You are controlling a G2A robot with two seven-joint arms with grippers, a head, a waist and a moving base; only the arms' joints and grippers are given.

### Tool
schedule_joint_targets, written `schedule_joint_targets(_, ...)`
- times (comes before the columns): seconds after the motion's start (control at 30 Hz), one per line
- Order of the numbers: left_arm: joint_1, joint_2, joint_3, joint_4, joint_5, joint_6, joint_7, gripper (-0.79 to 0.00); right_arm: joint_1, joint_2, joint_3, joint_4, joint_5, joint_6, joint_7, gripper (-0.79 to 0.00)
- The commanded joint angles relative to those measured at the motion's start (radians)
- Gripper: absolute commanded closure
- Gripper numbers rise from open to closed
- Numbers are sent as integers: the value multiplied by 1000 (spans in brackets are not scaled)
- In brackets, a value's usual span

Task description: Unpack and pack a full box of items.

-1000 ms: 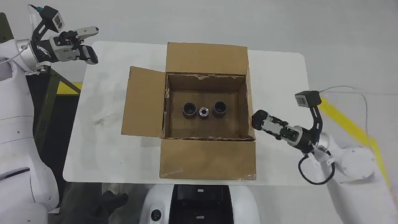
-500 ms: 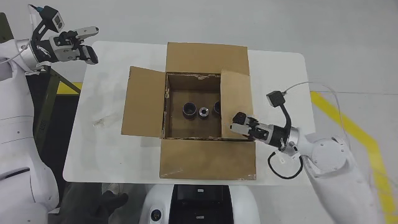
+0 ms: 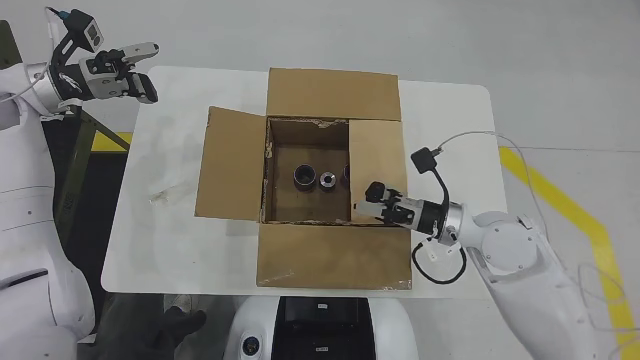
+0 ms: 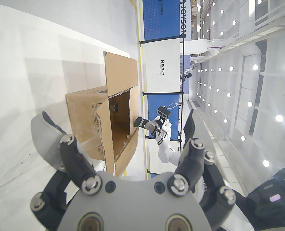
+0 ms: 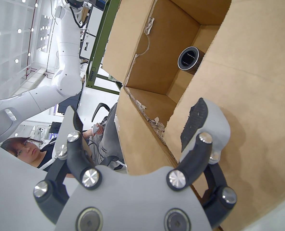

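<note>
Box (image 3: 335, 250): centre of the top view on the table (image 3: 160, 220), mouth up, long axis left to right; right flap (image 3: 378, 165) folded partly over the opening.
Cylinders (image 3: 304, 175): in a row on the box floor, bores up; the rightmost is half hidden under the flap.
Right gripper (image 3: 371, 199): wide open, grips nothing, one finger (image 5: 202, 118) against the right flap.
Left gripper (image 3: 147, 68): upper left, over the table corner, open, empty.

Grey floor (image 3: 300, 10), yellow line (image 3: 560, 198)
</note>
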Motion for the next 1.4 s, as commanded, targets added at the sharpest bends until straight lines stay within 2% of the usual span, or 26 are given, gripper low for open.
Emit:
schedule_joint_targets(0.0,0,0,0,0,0,0,0,-785,3,0,-3,4,-1,1,-1,-785)
schedule_joint_targets(0.33,0,0,0,0,0,0,0,-785,5,5,17,2,38,-25,-23,-785)
schedule_joint_targets(0.6,0,0,0,0,0,0,0,-785,-66,24,161,-7,135,-53,-32,-785)
schedule_joint_targets(0.97,0,0,0,0,0,0,0,-785,-178,46,373,62,262,-85,-29,-785)
schedule_joint_targets(1.37,0,0,0,0,0,0,0,-785,-209,51,425,84,305,-96,-39,-785)
